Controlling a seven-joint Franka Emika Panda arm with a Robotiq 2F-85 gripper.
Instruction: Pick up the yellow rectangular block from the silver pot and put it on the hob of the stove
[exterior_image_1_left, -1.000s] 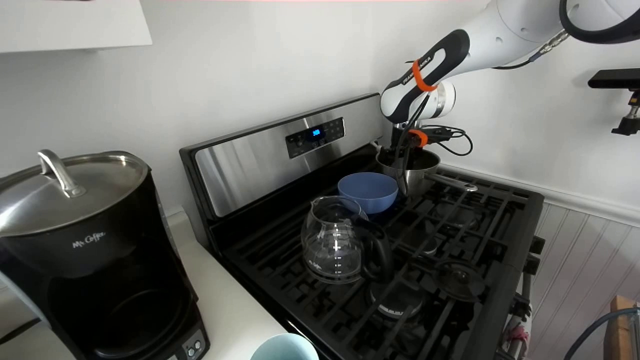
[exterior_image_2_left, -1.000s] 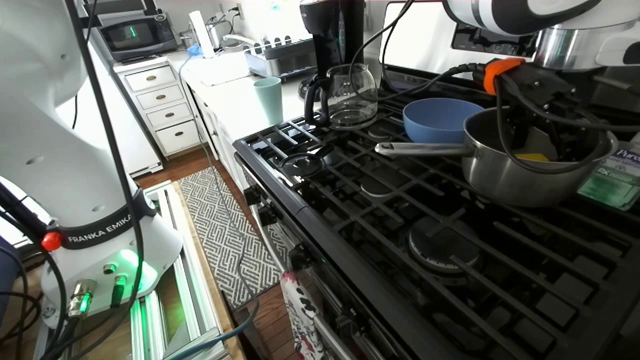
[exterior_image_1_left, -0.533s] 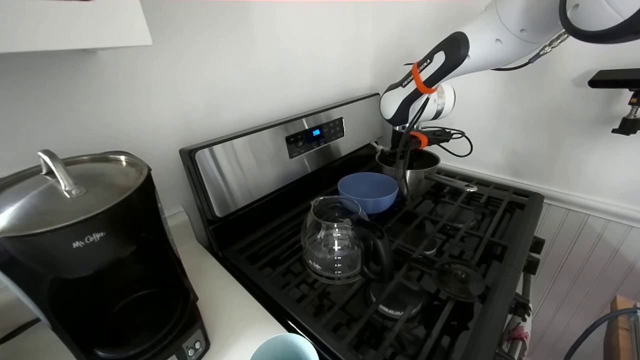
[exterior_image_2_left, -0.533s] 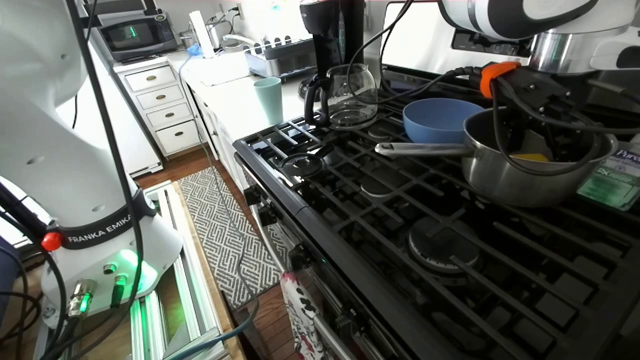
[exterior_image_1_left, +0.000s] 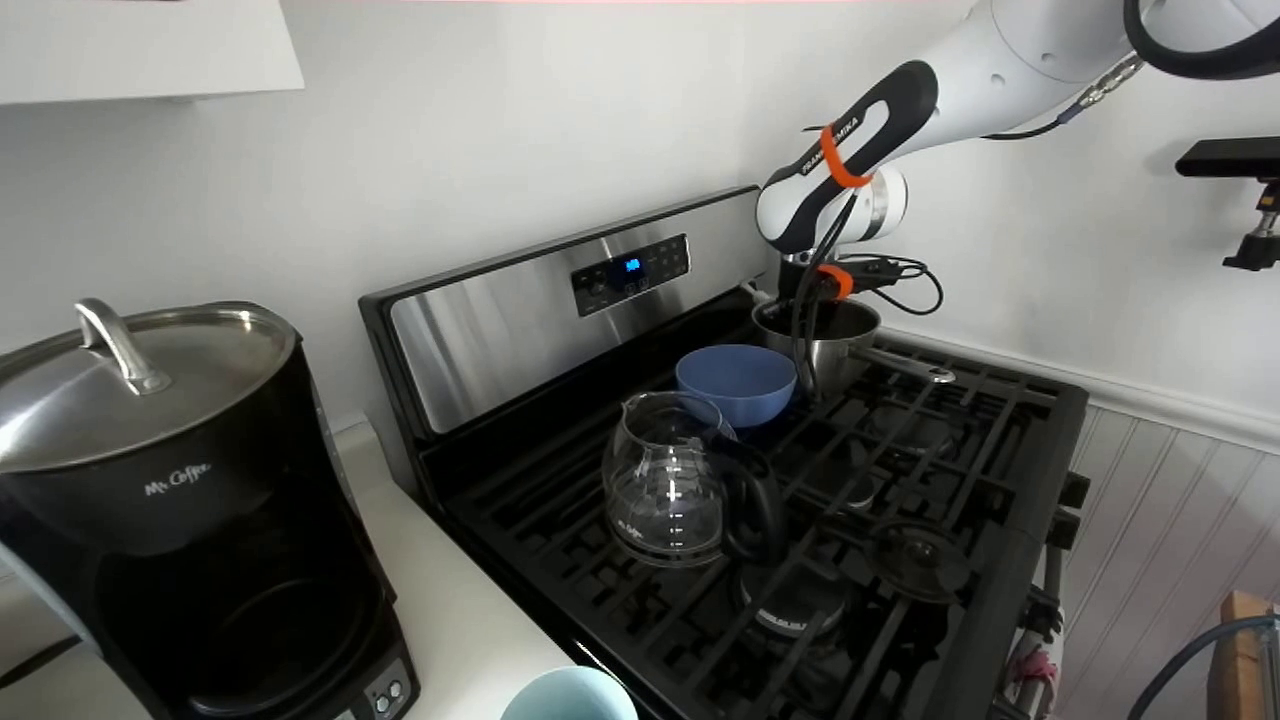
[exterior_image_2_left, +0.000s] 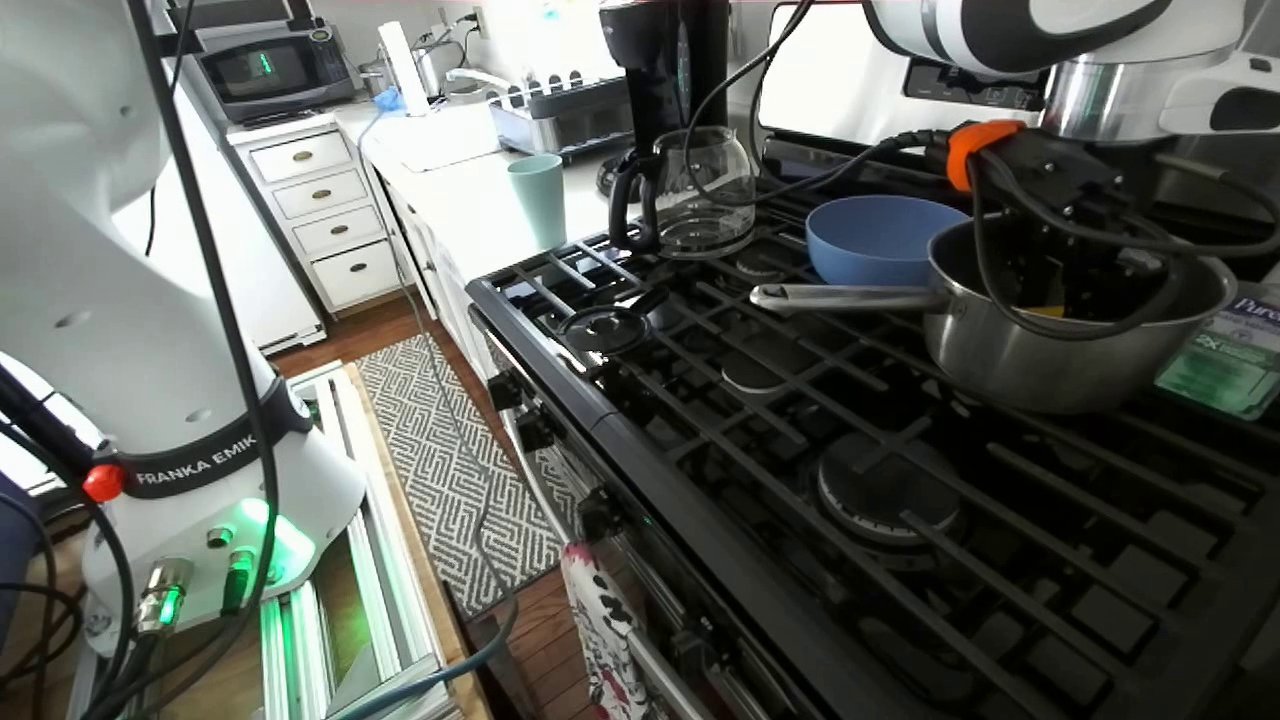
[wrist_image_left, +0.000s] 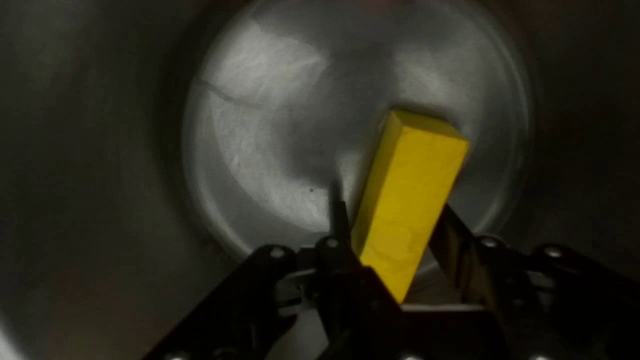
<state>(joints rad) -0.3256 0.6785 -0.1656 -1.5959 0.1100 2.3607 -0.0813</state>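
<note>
The bright yellow rectangular block (wrist_image_left: 412, 190) is seen right of centre in the wrist view, lying aslant inside the round, shiny silver metal pot (exterior_image_2_left: 1030, 368). The black two-fingered gripper (wrist_image_left: 393, 215) is positioned within the pot, entering from the bottom of that frame; its fingers (wrist_image_left: 340, 222) are parted, with the lower half of the block between them. Firm contact cannot be made out.

The step in hand is judged to be the grasp. The fingers are best squared to the block's long sides by a slight wrist turn, since a slanted pinch may make it swivel. A hold nearer the block's middle should be sought before closing. The lift should then be made straight up until the rim is cleared, with care given to the black cable (exterior_image_2_left: 1070, 332) looped across the pot at the right of an exterior view. Placement on the black cast-iron-grated hob (exterior_image_2_left: 800, 460) is not yet begun.
</note>
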